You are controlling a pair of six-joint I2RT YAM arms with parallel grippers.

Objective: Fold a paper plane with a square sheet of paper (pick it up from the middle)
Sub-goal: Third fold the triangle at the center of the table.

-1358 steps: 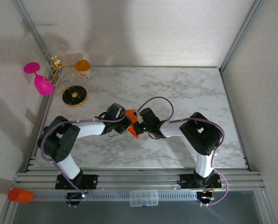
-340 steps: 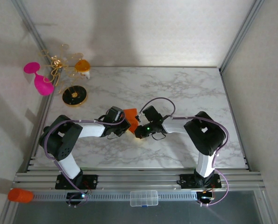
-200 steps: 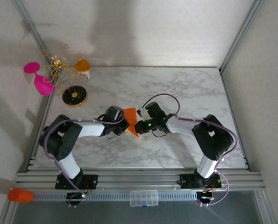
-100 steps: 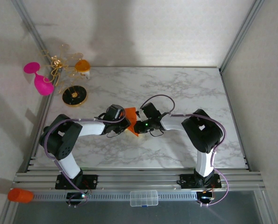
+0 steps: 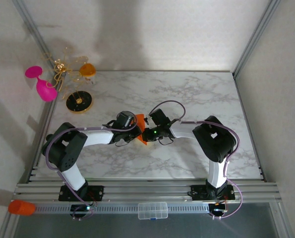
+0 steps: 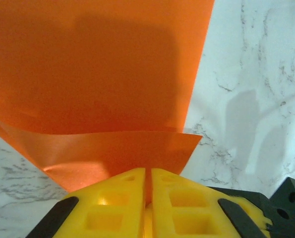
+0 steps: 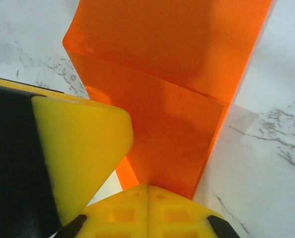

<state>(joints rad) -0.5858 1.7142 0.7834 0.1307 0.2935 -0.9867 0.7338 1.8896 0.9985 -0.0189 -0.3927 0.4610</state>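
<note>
— Orange paper (image 5: 140, 120), thin and plain, between the two wrists, a little left of the middle of the marble table (image 5: 197, 94). Correct?

— Correct. Folded already. From the left wrist: one wide flat layer above, a narrower flap below, and a straight crease across.

— And the left gripper (image 6: 148, 198)?

— Pressed together, yellow fingers (image 6: 132, 181) side by side with only a thin seam. Pinching the lower flap of the paper at its edge, just where the flap enters the seam.

— Same on the other side?

— Same. Right gripper (image 7: 148, 210) closed too, nipping a corner of the paper. From that wrist: two layers also, with a slanted crease between them. Right edge of the paper over the marble, with a pale shadow beside.

— Something yellow at the left in that view?

— Yes, a yellow pad with black backing (image 7: 83, 148), very close to the paper. Cannot tell whether touching or just beside.

— Lying on the table or lifted?

— Cannot tell. Hidden mostly by both gripper heads from above.

— Around the arms?

— Far left corner: pink goblet (image 5: 42, 84) beside the rail, gold wire ornament (image 5: 60, 67), small orange cup (image 5: 88, 69), and black disc (image 5: 79, 101) with gold middle on the marble. All well apart from the paper. Near edge: orange cylinder (image 5: 21, 207) at the left, clear plastic box (image 5: 152, 210) in the middle between the two bases.
</note>
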